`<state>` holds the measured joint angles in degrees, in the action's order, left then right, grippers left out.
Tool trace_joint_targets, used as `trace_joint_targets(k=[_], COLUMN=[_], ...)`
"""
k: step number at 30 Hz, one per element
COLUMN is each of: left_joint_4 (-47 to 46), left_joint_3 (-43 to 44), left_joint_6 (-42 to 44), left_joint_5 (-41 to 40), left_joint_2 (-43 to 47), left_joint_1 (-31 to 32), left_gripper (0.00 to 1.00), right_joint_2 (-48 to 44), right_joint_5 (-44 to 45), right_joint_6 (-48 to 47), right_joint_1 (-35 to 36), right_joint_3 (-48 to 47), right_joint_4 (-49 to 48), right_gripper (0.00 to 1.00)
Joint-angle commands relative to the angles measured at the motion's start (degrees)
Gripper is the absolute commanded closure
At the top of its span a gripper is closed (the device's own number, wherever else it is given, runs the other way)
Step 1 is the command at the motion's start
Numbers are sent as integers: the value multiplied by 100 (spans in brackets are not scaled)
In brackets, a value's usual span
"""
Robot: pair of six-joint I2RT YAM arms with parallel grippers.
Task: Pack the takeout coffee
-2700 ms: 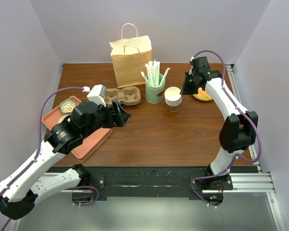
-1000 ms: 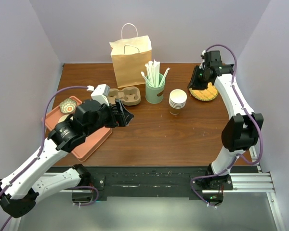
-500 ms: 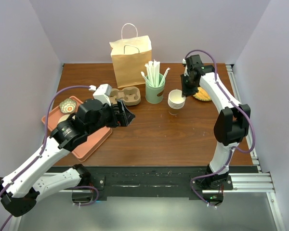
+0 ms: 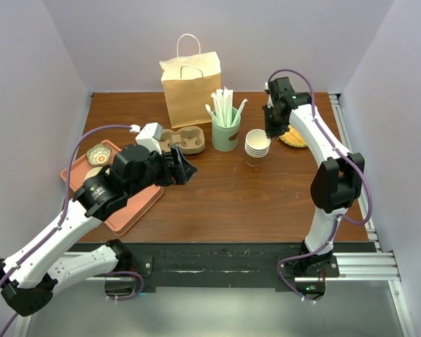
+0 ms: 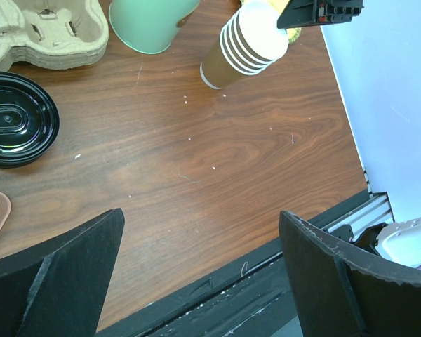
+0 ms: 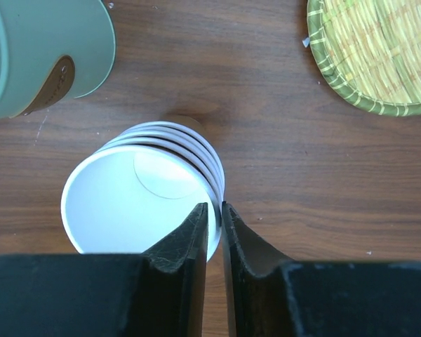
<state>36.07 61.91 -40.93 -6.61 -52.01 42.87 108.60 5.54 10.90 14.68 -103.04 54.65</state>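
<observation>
The takeout coffee with its black lid is not in any view. A stack of white-topped brown cups (image 4: 256, 145) stands mid-table and also shows in the left wrist view (image 5: 249, 43). My right gripper (image 4: 272, 125) is shut on the rim of the top cup (image 6: 144, 203), one finger inside and one outside (image 6: 212, 207). My left gripper (image 4: 182, 168) is open and empty (image 5: 200, 213) above bare table. A loose flat black lid (image 5: 17, 119) lies beside it. The brown paper bag (image 4: 191, 88) stands upright at the back.
A cardboard cup carrier (image 4: 179, 139) and a green holder of straws (image 4: 225, 130) sit in front of the bag. A woven basket (image 4: 295, 138) lies right of the cups. A pink tray (image 4: 137, 207) with a cookie (image 4: 98, 153) is at the left.
My right gripper has moved from over the basket leftward to the cup stack and closed on the top cup's rim. The left arm has barely moved.
</observation>
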Motion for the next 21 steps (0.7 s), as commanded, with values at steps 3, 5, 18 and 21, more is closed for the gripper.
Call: trace_joint_targets(k=[3,5,18,21], left_joint_4=[-241,-241,-224,-215], left_joint_3=[-30,-30,-74,-100], left_joint_6=[67,67,67,41], left_joint_5=[-15,-15,-7,-24], left_joint_2=[15,15,42,68], left_joint_1=[-25,-25,-25,-25], left_gripper=[4,3,3,3], right_joint_2=[-75,-102,-671,-953], right_joint_5=[219,228,-246,-369], right_joint_6=[-35,-26,720,940], right_joint_1=[26,18,-88,-105], right_joint_3=[-260,-269,97,678], right_joint_4=[28,10,-656,-1140], right_gripper=[93,100,100,100])
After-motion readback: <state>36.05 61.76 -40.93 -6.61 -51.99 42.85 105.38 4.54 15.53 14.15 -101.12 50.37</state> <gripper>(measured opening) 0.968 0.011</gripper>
